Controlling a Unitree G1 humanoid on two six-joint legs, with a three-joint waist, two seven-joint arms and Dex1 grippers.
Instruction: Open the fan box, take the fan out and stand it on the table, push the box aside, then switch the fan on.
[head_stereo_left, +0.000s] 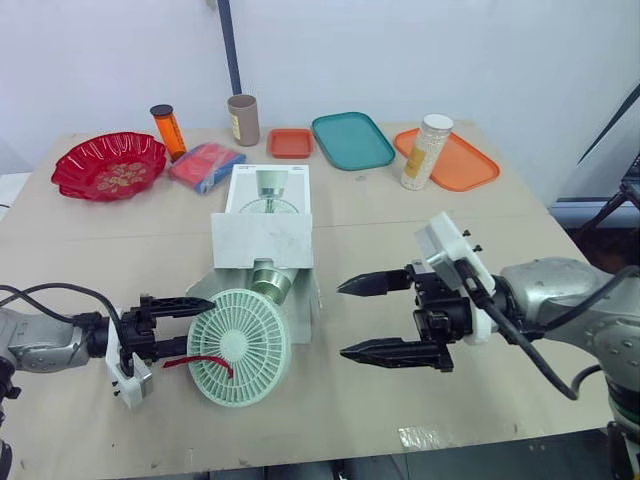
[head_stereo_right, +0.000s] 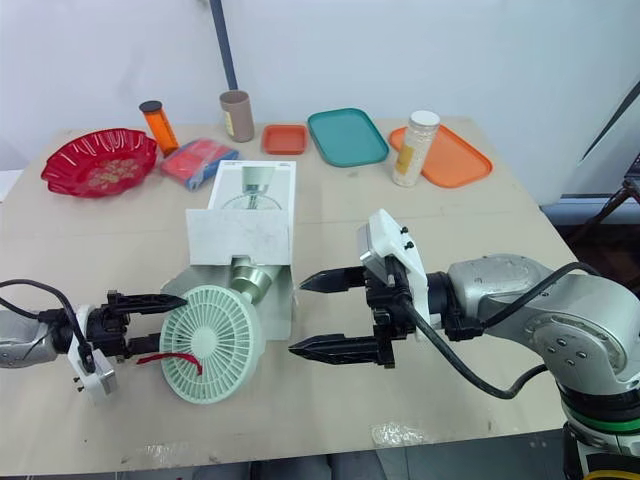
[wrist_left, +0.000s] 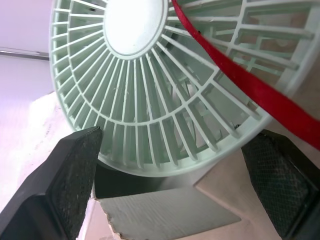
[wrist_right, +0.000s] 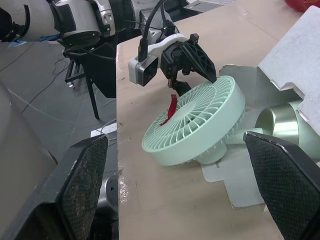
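The mint-green fan (head_stereo_left: 240, 348) lies tilted on the table, its round grille facing forward and its base still inside the open white fan box (head_stereo_left: 265, 238). A red ribbon (wrist_left: 250, 90) runs across the grille. My left gripper (head_stereo_left: 198, 324) is open at the fan's left edge, with its pads (wrist_left: 75, 170) on either side of the rim. My right gripper (head_stereo_left: 342, 319) is open to the right of the box and holds nothing. The right wrist view shows the fan (wrist_right: 195, 120) with the left gripper (wrist_right: 187, 60) behind it.
Along the back of the table stand a red bowl (head_stereo_left: 108, 165), an orange bottle (head_stereo_left: 168, 131), a brown cup (head_stereo_left: 243, 119), a red-blue packet (head_stereo_left: 206, 166), a small orange tray (head_stereo_left: 290, 143), a teal tray (head_stereo_left: 352, 140) and an orange tray (head_stereo_left: 470, 165) with a white jar (head_stereo_left: 427, 151) beside it.
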